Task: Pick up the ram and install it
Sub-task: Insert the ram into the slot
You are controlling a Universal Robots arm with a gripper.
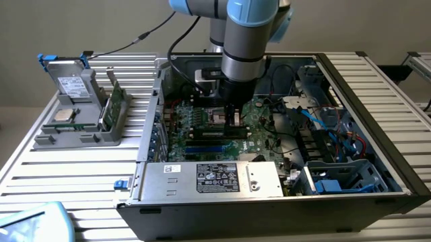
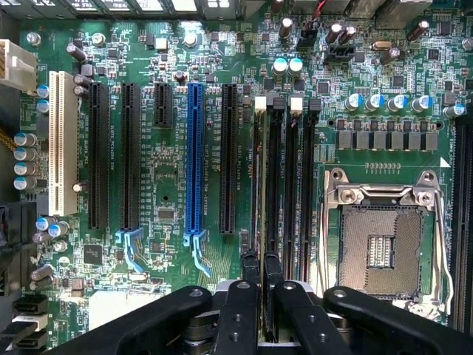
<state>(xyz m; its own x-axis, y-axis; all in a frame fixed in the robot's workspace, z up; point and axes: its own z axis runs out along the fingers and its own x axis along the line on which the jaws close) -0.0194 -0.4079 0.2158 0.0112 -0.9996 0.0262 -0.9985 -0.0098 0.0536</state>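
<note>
The step in hand is the installing: the pick-up is done and the ram (image 2: 258, 185) is down at the memory slots. The tool (image 2: 261, 259) is closed on it, with one black finger (image 2: 247, 296) against each face of the thin board. In the wrist view the ram shows edge-on as a narrow grey-green strip. It lies along the memory slot farthest from the empty processor socket (image 2: 380, 244), on the side of that socket toward the blue slot (image 2: 194, 155). Whether it has clicked home I cannot tell; the pale latch (image 2: 260, 103) at the slot's far end looks upright.

In my judgement, seating calls for the stick to be held square to the slot and pressed straight and evenly, since a thin board bends or jams if it is tilted.

The motherboard (image 2: 166, 170) is glossy green and crowded with long black plastic slots and small silver-topped capacitors. The socket is a square of fine gold contacts in a bright steel frame. In the exterior view the tool (image 1: 234, 118) stands just beside that socket inside the dark sheet-metal computer case (image 1: 377, 126), which rests on a ribbed aluminium tabletop (image 1: 67, 166).
</note>
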